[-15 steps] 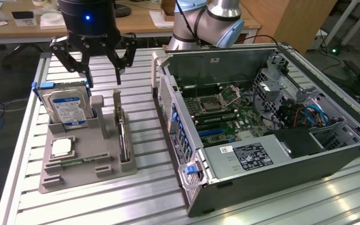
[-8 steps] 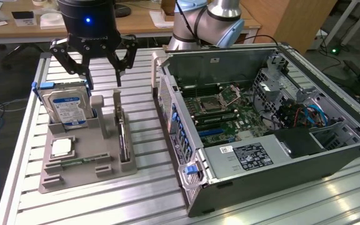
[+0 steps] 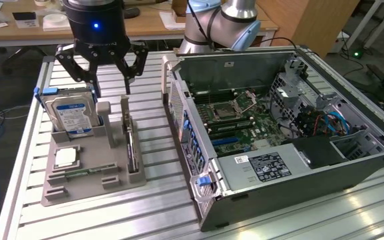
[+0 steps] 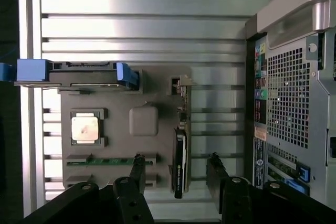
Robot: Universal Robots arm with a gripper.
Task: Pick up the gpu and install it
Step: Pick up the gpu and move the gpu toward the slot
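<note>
One tool (image 3: pixel 110 86) was seen in the upper left of the exterior view, spread wide and clear of everything. The gpu (image 3: pixel 131 150) was stood on edge in the gray holder (image 3: pixel 92 152) on the table (image 3: pixel 158 210), left of centre, below the tool.

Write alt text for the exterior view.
An open claw hangs above a grey parts holder, where the gpu stands on edge near a hard drive. On the exterior view's right lies an open computer case.
</note>
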